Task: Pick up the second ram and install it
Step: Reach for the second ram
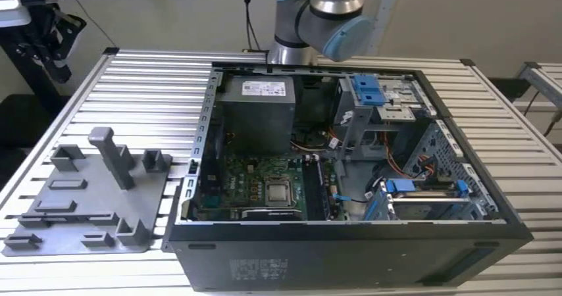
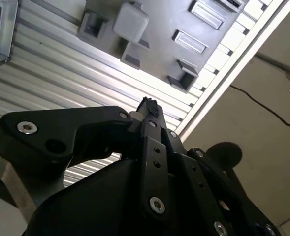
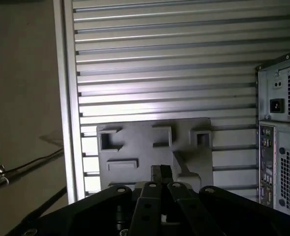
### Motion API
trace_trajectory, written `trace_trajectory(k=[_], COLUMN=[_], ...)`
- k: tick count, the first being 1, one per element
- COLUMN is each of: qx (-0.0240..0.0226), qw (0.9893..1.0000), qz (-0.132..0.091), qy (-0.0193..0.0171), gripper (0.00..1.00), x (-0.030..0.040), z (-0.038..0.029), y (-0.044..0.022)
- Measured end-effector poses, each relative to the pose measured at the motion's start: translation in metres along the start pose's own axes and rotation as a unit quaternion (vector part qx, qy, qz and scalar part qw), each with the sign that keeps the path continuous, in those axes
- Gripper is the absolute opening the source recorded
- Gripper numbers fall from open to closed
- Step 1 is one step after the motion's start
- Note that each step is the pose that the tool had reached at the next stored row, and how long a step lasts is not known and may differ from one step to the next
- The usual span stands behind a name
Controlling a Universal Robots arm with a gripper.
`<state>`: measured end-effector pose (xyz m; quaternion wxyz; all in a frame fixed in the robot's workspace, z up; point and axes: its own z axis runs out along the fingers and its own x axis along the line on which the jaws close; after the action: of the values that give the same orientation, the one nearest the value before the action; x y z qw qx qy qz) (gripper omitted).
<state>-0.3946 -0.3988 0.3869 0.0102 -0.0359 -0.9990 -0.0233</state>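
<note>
In both wrist views my gripper [image 2: 148, 105] [image 3: 160, 173] hangs high above the slatted table, its dark fingertips pressed together with nothing showing between them. Far below it lies the grey plastic tray [image 3: 135, 147] [image 2: 159, 29] [image 1: 149, 197] with its raised blocks and shallow pockets. The open computer case [image 1: 351, 243] stands to the exterior view's right of the tray. Inside it lie the green motherboard [image 1: 237, 184] and the square silver CPU chip [image 1: 280, 192], with dark narrow slots [image 1: 314, 187] beside the chip. The second ram is hidden; I cannot pick it out on the tray or in the slots.
The arm's base joints [image 1: 320, 20] rise behind the case. A grey power supply box [image 1: 256, 115] and a blue-tabbed drive cage [image 1: 373, 92] fill the case's far half, with another such cage at the exterior view's near right of the case. The table's edge [image 3: 66, 98] borders the floor, where a cable [image 2: 263, 110] runs. A dark stand [image 1: 39, 39] is at the exterior view's far left.
</note>
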Motion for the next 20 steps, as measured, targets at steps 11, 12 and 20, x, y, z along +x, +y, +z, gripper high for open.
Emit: trace_trajectory(k=[11,12,20], qx=[0.0,0.0,0.0003], qw=[1.0,1.0,0.9999], qz=[0.0,-0.001,-0.016], qy=[0.0,0.0,0.0006], gripper=[0.11,0.11,0.11], x=[0.0105,0.0103,0.0092], z=[0.0004,0.0005,0.001], y=[-0.0035,-0.0053,-0.0202])
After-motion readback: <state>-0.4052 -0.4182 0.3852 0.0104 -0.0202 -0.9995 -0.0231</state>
